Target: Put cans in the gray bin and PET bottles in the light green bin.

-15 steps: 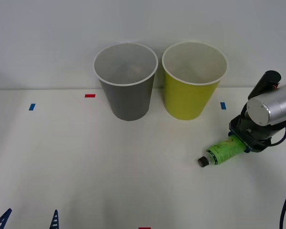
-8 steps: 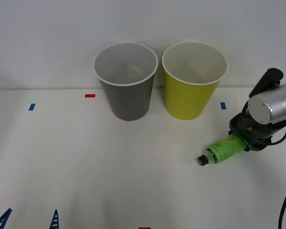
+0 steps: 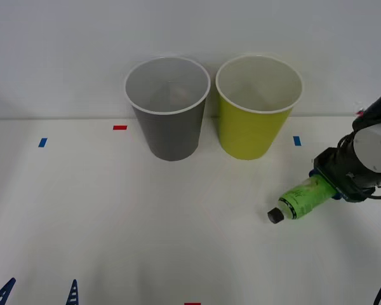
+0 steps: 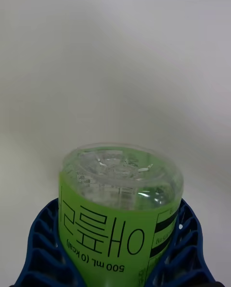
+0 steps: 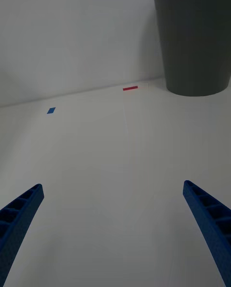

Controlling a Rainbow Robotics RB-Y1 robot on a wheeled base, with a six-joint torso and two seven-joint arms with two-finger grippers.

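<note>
Front view: your right gripper [image 3: 326, 185] is clamped on the PET bottle [image 3: 303, 198] at the table's [image 3: 114, 216] right side, in front of and to the right of the light green bin [image 3: 254, 121]. The bottle is tilted, with its black screw cap [image 3: 275, 216] pointing down-left near the white tabletop. The gray bin [image 3: 169, 111] stands just beside the light green one — both tapered, round, white-rimmed. The left gripper's [image 3: 37, 293] ribbed blue tips peek in at the bottom-left edge.

Right wrist view: blue ribbed fingers [image 4: 43, 248] hug both sides of the bottle's glossy green label; its clear moulded base faces you.

Left wrist view: fingers [image 5: 207, 217] spread wide over bare table — gray bin's smooth wall beyond.
</note>
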